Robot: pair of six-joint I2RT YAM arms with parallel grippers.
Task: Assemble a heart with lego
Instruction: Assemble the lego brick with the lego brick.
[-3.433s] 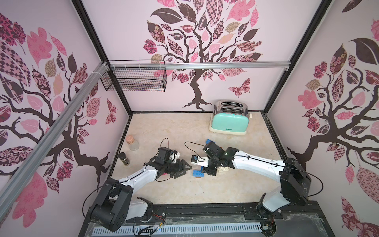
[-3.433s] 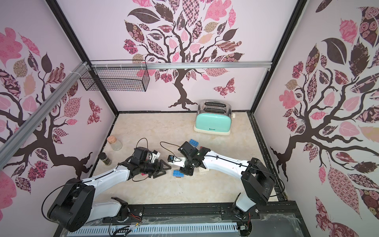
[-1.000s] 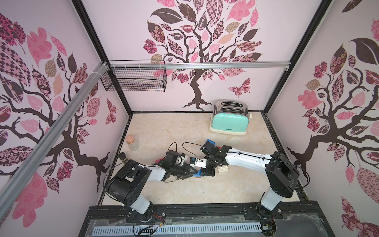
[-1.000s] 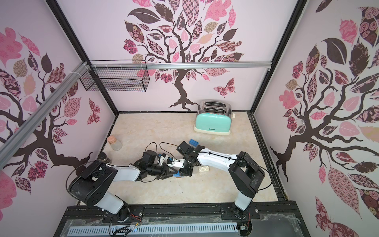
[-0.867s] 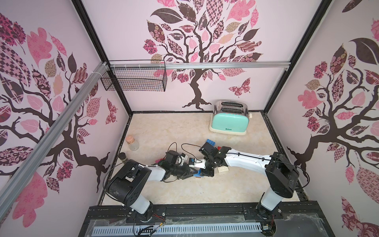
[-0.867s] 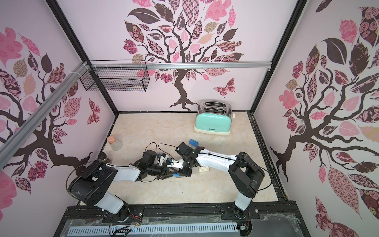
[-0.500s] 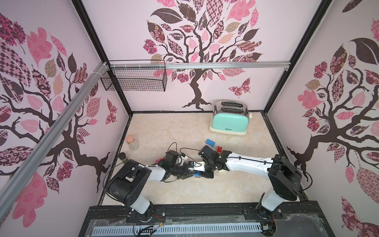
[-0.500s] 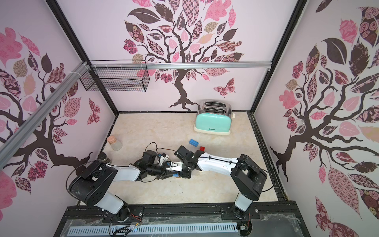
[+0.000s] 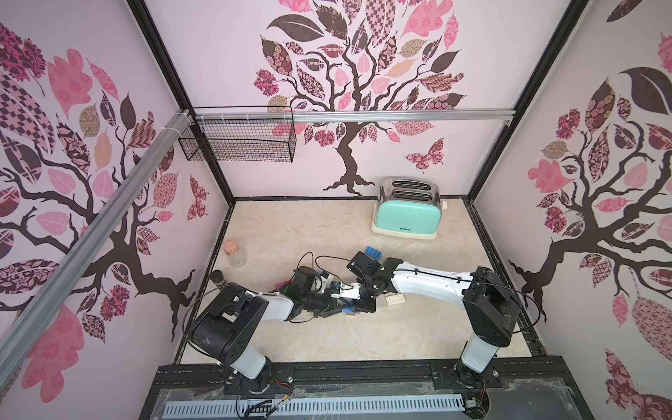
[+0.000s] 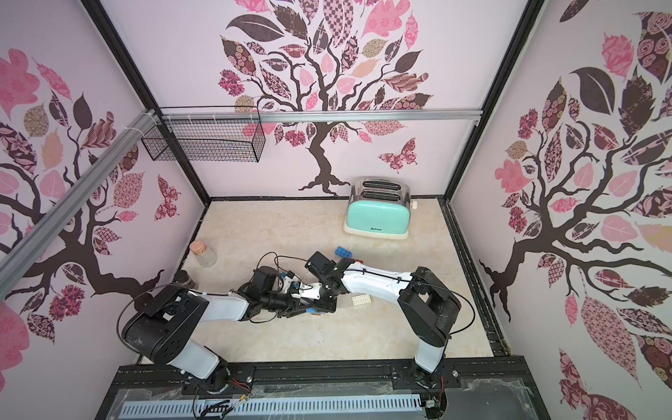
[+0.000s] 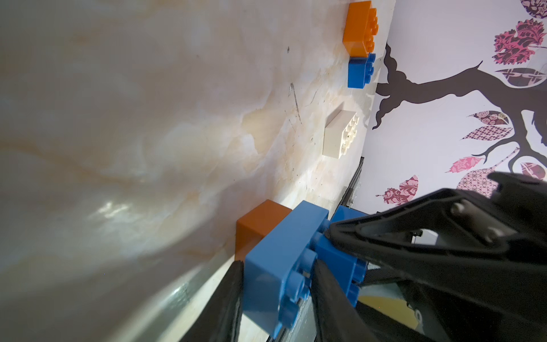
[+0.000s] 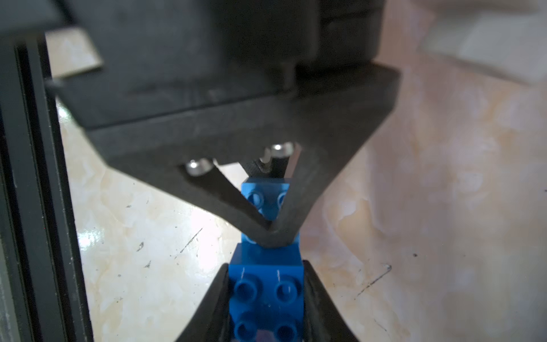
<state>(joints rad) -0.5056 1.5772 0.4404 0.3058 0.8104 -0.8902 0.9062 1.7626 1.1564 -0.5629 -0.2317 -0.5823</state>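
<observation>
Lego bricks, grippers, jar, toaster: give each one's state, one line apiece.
left gripper: shut on first blue brick
right gripper: shut on second blue brick
cream brick: loose, studs up
orange brick: loose, beside third blue brick
cork-topped jar: upright, closed
toaster: upright, slots look empty

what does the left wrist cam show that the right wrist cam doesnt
Only left wrist: an orange brick, a small blue brick and a cream brick lying further off, a darker orange brick beside the gripped pair, and the tree decal. Only right wrist: the pair's studded faces head-on. Both: left claw shut on the first blue brick, right claw shut on the second blue brick, the two meeting, plus the marble table.
</observation>
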